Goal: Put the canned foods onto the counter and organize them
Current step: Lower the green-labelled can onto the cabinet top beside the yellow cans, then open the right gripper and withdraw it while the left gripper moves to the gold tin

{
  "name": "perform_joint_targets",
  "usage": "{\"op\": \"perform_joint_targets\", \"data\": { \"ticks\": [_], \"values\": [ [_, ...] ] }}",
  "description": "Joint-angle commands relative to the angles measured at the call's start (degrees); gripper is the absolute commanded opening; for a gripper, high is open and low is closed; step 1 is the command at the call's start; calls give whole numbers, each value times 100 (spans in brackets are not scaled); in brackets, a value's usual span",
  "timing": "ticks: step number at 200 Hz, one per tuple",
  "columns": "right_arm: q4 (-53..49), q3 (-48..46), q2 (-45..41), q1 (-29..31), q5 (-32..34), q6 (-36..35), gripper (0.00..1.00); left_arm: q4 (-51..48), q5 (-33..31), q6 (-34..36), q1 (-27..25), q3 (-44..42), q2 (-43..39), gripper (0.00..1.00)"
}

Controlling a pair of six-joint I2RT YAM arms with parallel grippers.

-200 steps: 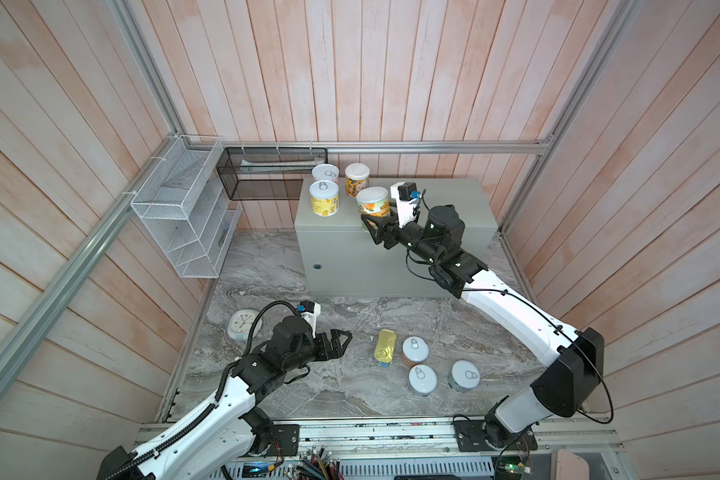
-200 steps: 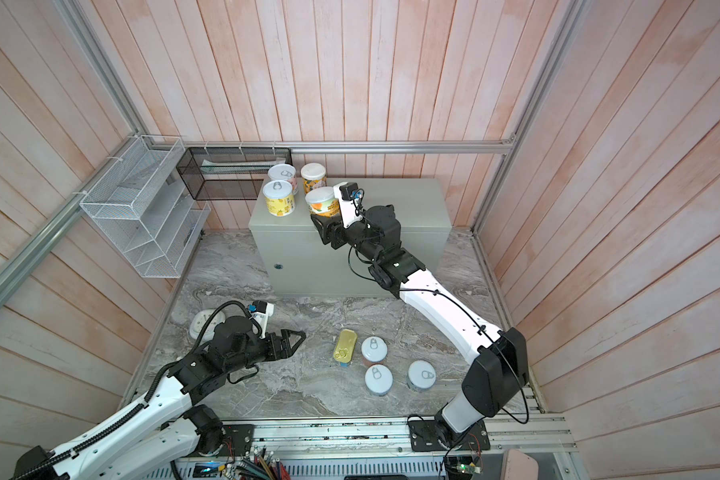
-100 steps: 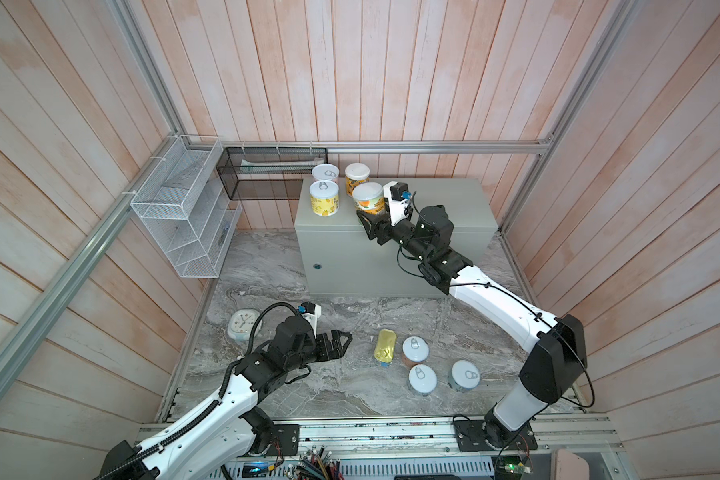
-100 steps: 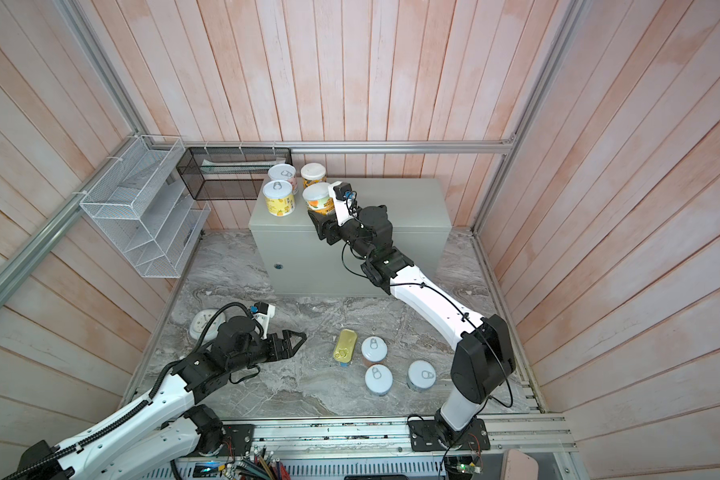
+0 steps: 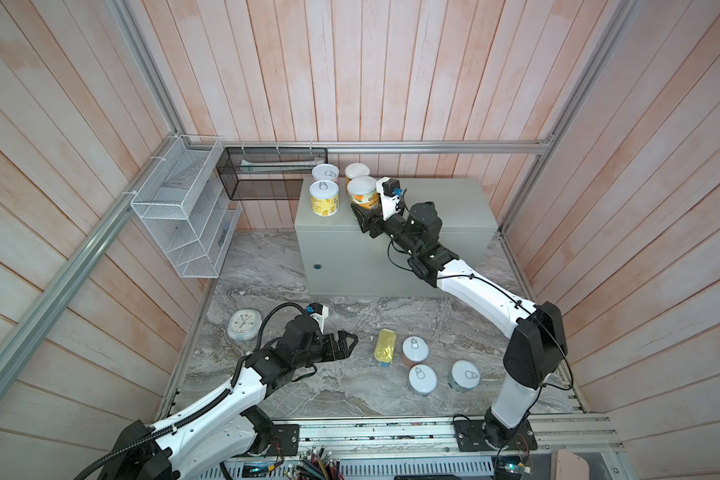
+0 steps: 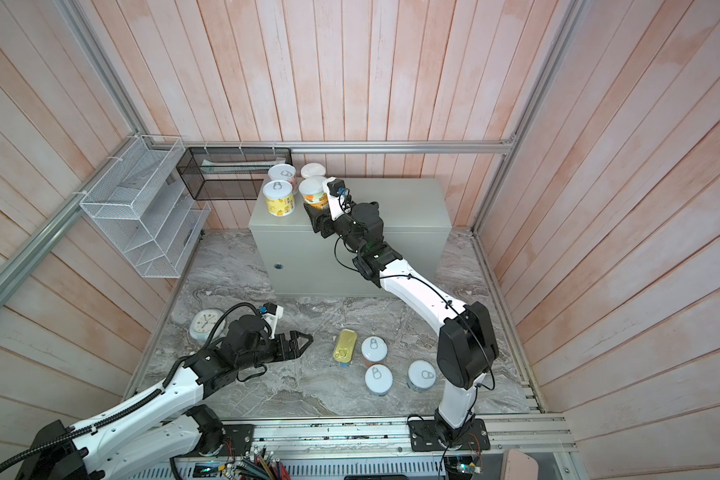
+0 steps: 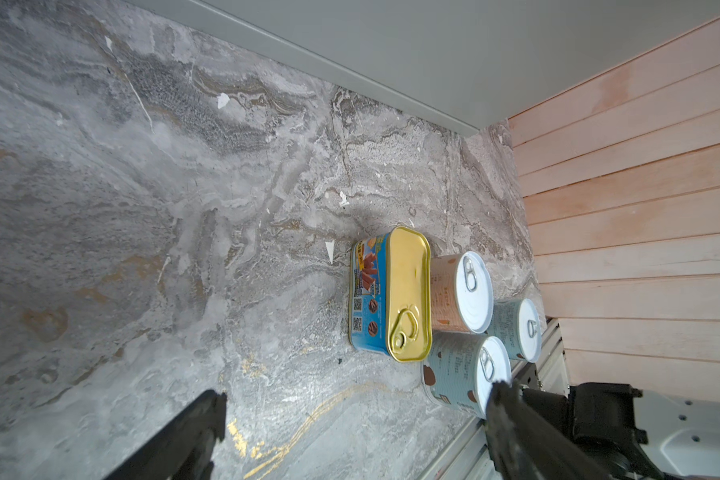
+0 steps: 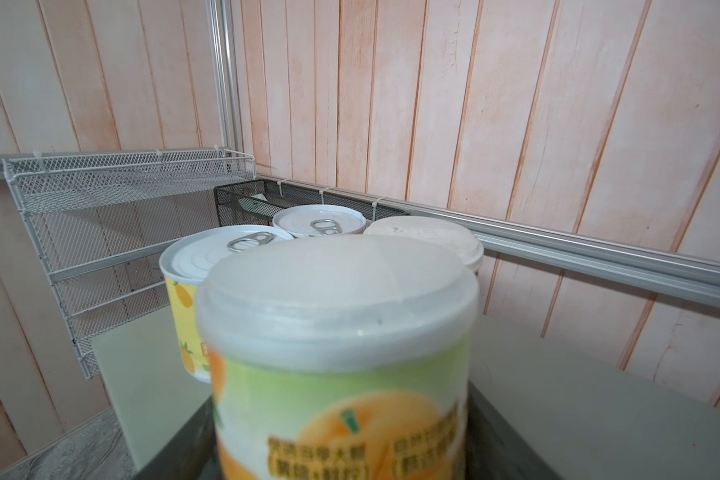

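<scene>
My right gripper (image 5: 360, 212) (image 8: 341, 440) is shut on an orange-labelled can (image 5: 362, 190) (image 8: 341, 332) at the left part of the counter (image 5: 445, 208) top. The can is close beside a yellow can (image 5: 324, 199) and two more cans (image 5: 324, 172) behind; I cannot tell whether its base touches the counter. On the marble floor lie a gold tin (image 5: 384, 348) (image 7: 408, 291) and three white-lidded cans (image 5: 422, 379) (image 7: 466, 291). My left gripper (image 5: 350, 347) (image 7: 358, 392) stands open, low over the floor, left of the tin, with nothing between its fingers (image 7: 200, 432).
A pale-blue clock (image 5: 244, 324) lies on the floor behind my left arm. A white wire rack (image 5: 184, 212) hangs on the left wall and a black mesh basket (image 5: 273, 172) sits beside the counter's back left corner. Wooden walls close in on all sides.
My right gripper has carried the orange-labelled can left and back across the counter top, up against the other cans. The left arm has hardly moved.
</scene>
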Motion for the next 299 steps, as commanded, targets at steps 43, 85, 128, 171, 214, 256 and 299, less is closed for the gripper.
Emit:
{"op": "perform_joint_targets", "data": {
  "ticks": [43, 85, 128, 171, 214, 256, 299],
  "values": [
    [76, 454, 364, -25, 15, -16, 69, 150, 73, -79, -98, 40, 28, 100],
    [-140, 623, 526, -27, -8, -74, 74, 253, 77, -132, -133, -30, 44, 100],
    [-593, 653, 394, -41, 163, -234, 89, 571, 111, -152, -160, -106, 167, 100],
    [-428, -139, -276, -56, 261, -322, 93, 699, 286, 68, -173, 87, 575, 100],
    [-179, -1200, -1229, -50, 436, -222, 93, 601, 222, 302, -195, 255, 789, 100],
    [73, -2348, -2338, -61, 762, -38, 94, 494, 150, 518, -228, 437, 1038, 100],
    [100, -3334, -3382, -101, 1018, 179, 94, 629, 40, 384, -374, 518, 1243, 100]
  ]
}}
